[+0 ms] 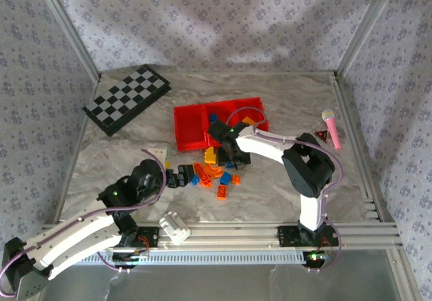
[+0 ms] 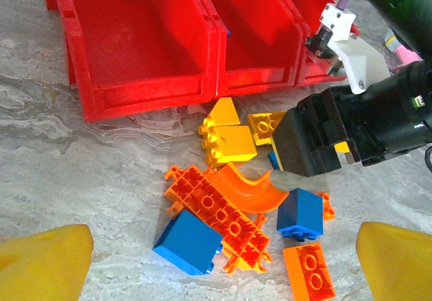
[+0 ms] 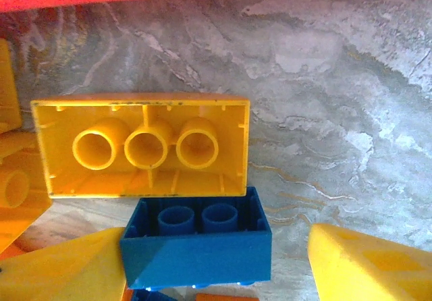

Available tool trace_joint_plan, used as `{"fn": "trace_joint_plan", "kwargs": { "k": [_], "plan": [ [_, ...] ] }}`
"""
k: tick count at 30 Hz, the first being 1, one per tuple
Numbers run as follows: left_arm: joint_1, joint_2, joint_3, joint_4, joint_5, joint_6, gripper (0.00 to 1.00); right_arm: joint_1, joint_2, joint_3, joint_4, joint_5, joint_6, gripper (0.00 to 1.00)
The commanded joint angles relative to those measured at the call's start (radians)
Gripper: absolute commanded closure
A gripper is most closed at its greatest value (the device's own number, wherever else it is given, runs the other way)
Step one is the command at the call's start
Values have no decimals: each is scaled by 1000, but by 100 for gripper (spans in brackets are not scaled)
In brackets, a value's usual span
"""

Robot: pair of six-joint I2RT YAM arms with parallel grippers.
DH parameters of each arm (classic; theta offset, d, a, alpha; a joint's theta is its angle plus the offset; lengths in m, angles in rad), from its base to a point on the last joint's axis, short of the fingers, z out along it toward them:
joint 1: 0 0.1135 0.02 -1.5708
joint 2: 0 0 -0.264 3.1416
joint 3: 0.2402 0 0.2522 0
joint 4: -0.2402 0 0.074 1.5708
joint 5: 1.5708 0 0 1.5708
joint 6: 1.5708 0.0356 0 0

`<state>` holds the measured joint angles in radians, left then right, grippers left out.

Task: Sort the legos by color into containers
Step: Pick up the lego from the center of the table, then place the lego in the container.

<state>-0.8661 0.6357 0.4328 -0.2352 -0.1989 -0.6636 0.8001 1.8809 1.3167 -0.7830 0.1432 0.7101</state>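
The blue lego (image 3: 196, 243) I'm after lies on its side on the table (image 3: 351, 78), at the tray-side edge of the loose pile (image 1: 216, 173). It touches an upturned yellow brick (image 3: 142, 146) just beyond it. My right gripper (image 3: 219, 264) straddles the blue one with its jaws apart. One fingertip (image 3: 67, 270) is against the brick's end, while the other (image 3: 371, 264) shows a gap, so nothing is grasped yet.

To do this well, I'd shift the wrist toward the open side so both pads meet the short ends together. Otherwise the brick may skid into the yellow one. I'd also stay low enough to catch the walls and not just the rim, then lift straight up so its neighbour isn't dragged along.

The red tray (image 1: 189, 122) sits just behind the pile. Its middle compartment (image 2: 253, 71) seems to hold a blue piece, so I judge that the target.

My left gripper (image 2: 223, 274) hangs fully spread at the pile's left side, holding nothing. I'd keep it clear.
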Motion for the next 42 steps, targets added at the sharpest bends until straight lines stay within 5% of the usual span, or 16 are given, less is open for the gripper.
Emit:
{"fn": "trace_joint_plan", "kwargs": {
  "k": [1,12,30,42],
  "plan": [
    [-5,-4,-11,23,-5,6,0,-2,-39,-17,-26,16,-16,29],
    [-5,-12,-10,14,-5,4,0,-6,-13,-42,11,6,-7,32],
    [-5,-24,-17,11,-18,2,0,-42,-61,-33,-6,9,-73,54],
    [-5,-12,-17,32,-25,1,0,-72,-158,194,-103,53,-224,57]
  ]
}}
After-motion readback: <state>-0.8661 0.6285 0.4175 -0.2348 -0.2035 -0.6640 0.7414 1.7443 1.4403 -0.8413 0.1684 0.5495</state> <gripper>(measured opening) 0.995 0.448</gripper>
